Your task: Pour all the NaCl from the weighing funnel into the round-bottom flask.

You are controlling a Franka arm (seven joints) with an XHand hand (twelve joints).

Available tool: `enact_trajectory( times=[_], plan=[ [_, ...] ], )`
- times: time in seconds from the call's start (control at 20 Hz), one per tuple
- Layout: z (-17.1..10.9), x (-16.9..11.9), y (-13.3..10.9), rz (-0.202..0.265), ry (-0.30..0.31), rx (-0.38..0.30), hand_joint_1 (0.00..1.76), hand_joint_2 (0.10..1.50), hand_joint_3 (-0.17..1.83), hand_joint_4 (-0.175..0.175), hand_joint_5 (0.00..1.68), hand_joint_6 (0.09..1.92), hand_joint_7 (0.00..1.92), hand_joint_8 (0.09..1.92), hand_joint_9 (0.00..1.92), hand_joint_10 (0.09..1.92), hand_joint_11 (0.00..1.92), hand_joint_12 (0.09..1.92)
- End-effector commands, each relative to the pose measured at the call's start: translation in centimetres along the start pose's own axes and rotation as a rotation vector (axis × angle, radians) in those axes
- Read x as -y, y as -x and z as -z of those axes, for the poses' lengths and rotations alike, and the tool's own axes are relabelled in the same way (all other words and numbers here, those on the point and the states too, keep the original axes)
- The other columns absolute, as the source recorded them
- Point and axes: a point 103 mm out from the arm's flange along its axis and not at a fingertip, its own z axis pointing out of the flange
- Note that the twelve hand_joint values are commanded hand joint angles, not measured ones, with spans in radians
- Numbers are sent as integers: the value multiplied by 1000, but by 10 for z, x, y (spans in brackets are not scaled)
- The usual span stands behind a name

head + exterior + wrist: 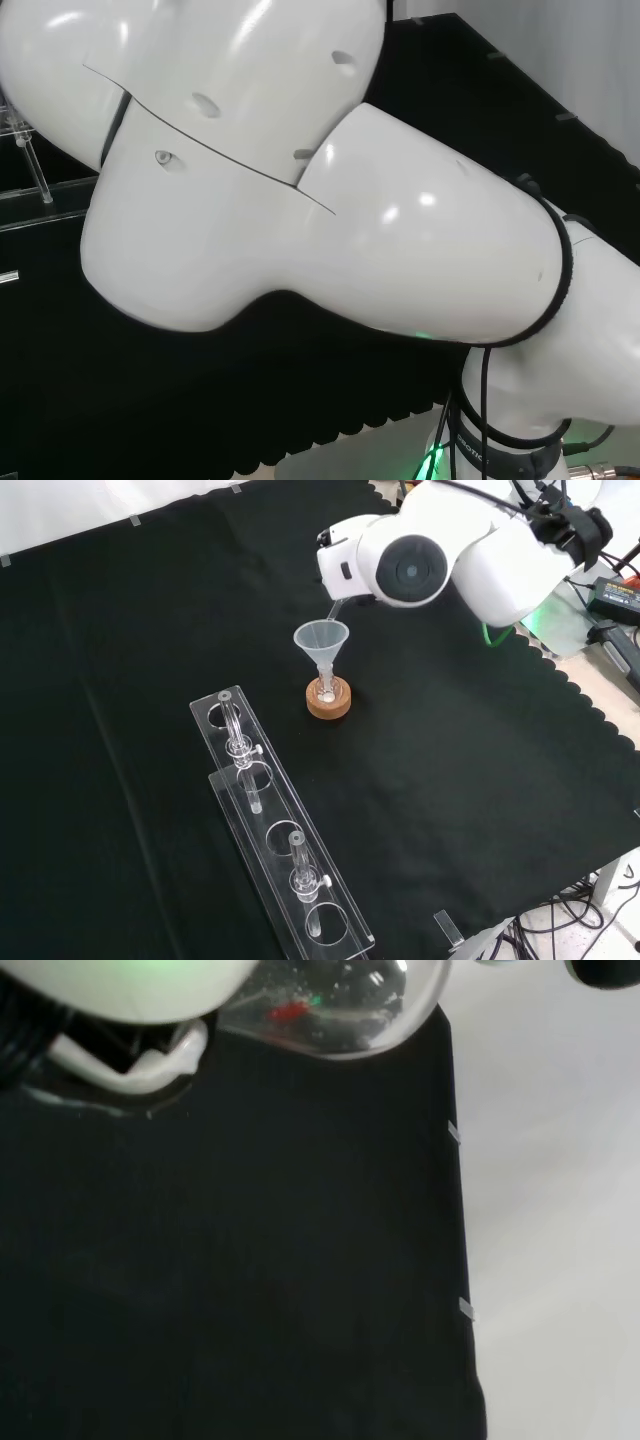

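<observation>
Hand (150,1055) first: a blurred white part of it sits close beside a clear glass bulb (340,1005), which I take to be the weighing funnel. Whether the hand is closed on that bulb or merely next to it, I cannot tell.

In the front view the arm's white link (410,570) with its round grey cap stands in front of the hand. Below it, a long clear rack (300,825) lies on the bench holding two glass tubes. Nearer the arm, a clear plastic funnel (321,640) stands upright, its stem going down into the round-bottom flask (326,692), which sits on a cork ring (329,706). A thin clear spout (336,608) slants down from under the link, ending just above the funnel's rim. A white patch shows at the foot of the stem; I cannot tell whether it is salt.

The risk, as I judge it: the spout is near the rim, not over the middle, so grains could fall outside onto the cloth. A nudge could also tip the light funnel or shift the flask on its ring.

Black cloth (470,780) with a scalloped edge covers the bench. Beyond that edge lie pale floor, cables (610,640) and a green glow at the arm's base.
</observation>
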Motion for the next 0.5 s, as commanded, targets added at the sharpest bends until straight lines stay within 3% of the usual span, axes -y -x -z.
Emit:
enact_trajectory(
  times=[0.05, 0.35, 0.5],
  plan=[
    [-23, 7, 28, 4, 65, -201, 1234, 417, 915, -175, 1625, 124, 1758, 507, 1844, 87, 1749, 475],
    [-40, 15, 73, -1, 214, -493, 1235, 417, 915, -175, 1625, 123, 1758, 506, 1844, 87, 1750, 473],
    [-50, 18, 92, -8, 272, -592, 1235, 417, 915, -175, 1625, 123, 1758, 506, 1844, 87, 1749, 473]
  ],
)
